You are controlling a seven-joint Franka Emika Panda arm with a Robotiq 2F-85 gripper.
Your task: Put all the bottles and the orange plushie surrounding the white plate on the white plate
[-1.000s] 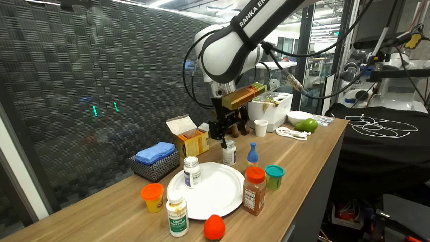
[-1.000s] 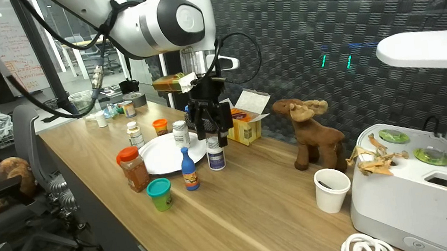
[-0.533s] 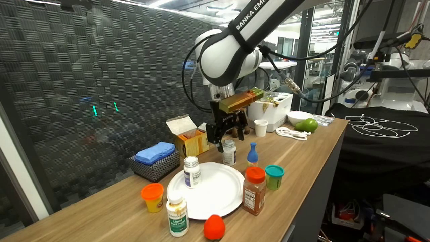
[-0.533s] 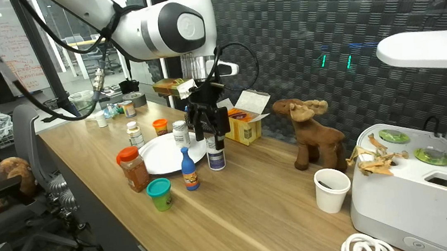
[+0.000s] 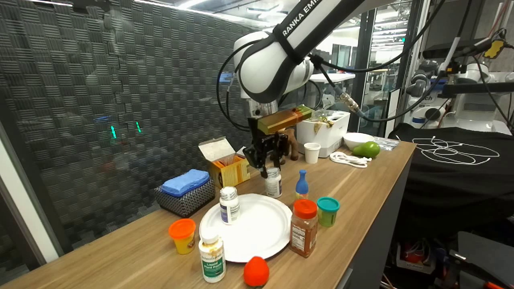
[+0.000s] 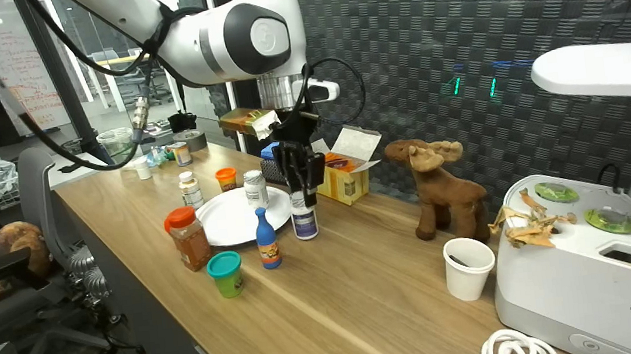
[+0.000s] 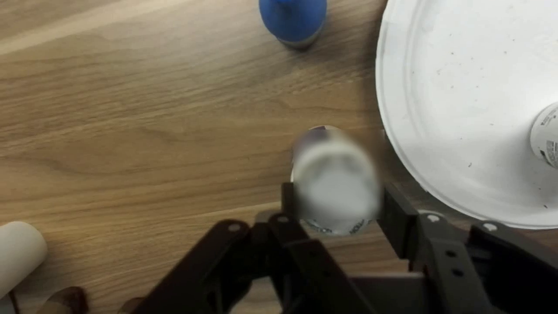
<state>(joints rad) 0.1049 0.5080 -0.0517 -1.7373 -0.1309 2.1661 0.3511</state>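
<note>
The claw (image 7: pixel 339 198) straddles a white bottle (image 5: pixel 274 188) (whether it grips, I cannot tell) standing, in an exterior view, at one o'clock from the plate (image 5: pixel 261 233); the orange plushie (image 5: pixel 256 272) sits at six.

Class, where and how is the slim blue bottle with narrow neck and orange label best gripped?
Grip the slim blue bottle by its labelled body, probably from straight above: it stands upright, its lower sides look nearly straight, and the slimmer neck leaves room to descend.
</note>
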